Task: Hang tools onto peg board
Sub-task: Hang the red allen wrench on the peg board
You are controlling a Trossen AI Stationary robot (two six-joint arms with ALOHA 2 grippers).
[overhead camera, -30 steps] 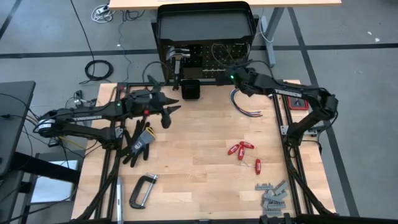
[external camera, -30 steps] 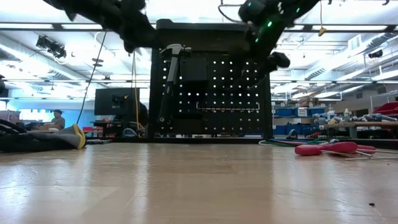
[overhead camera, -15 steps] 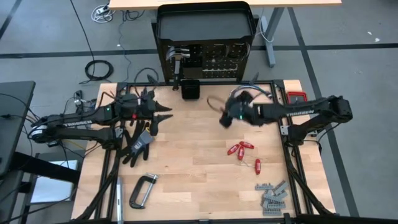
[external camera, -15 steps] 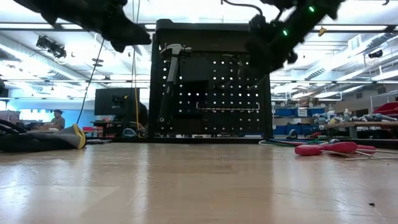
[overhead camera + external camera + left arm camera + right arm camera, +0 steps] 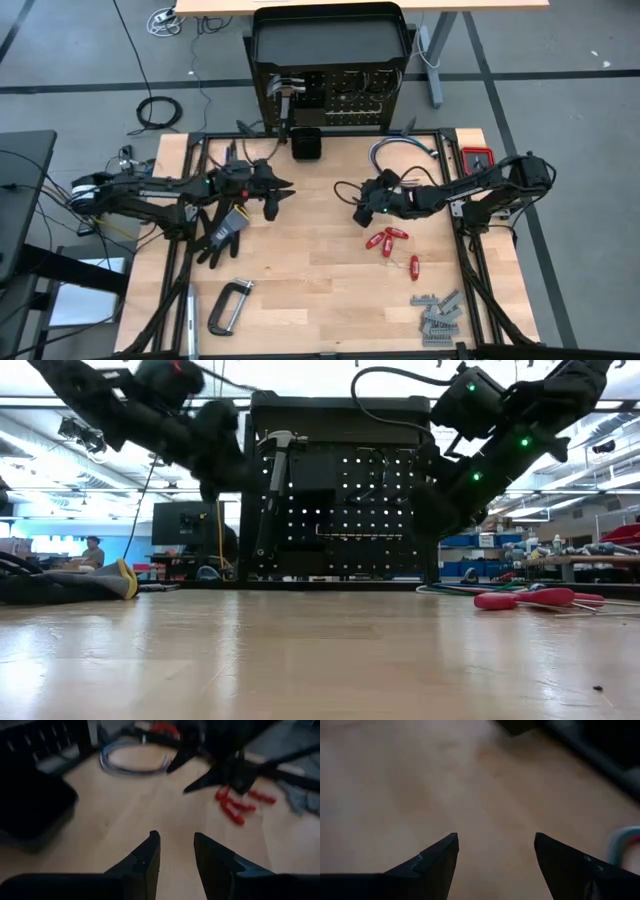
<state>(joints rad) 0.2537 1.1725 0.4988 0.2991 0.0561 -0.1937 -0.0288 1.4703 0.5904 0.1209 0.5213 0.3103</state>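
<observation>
The peg board stands at the table's far edge, with a steel-headed hammer hanging on its left part. Red-handled drivers lie right of the table's middle. A grey C-clamp lies near the left front, and grey metal pieces lie at the right front. My left gripper is open and empty above the table left of centre, also seen in its wrist view. My right gripper is open and empty over the table's middle, just left of the drivers, with bare wood between its fingers.
A black work glove lies under my left arm. A small black box stands in front of the peg board. A bundle of blue-white cables and a red item lie at the far right. Bare wood shows between the grippers.
My right gripper has left the peg board, gone toward the table's near side and come down over the table's middle beside the red drivers. My left gripper has come down lower over the table left of centre.
</observation>
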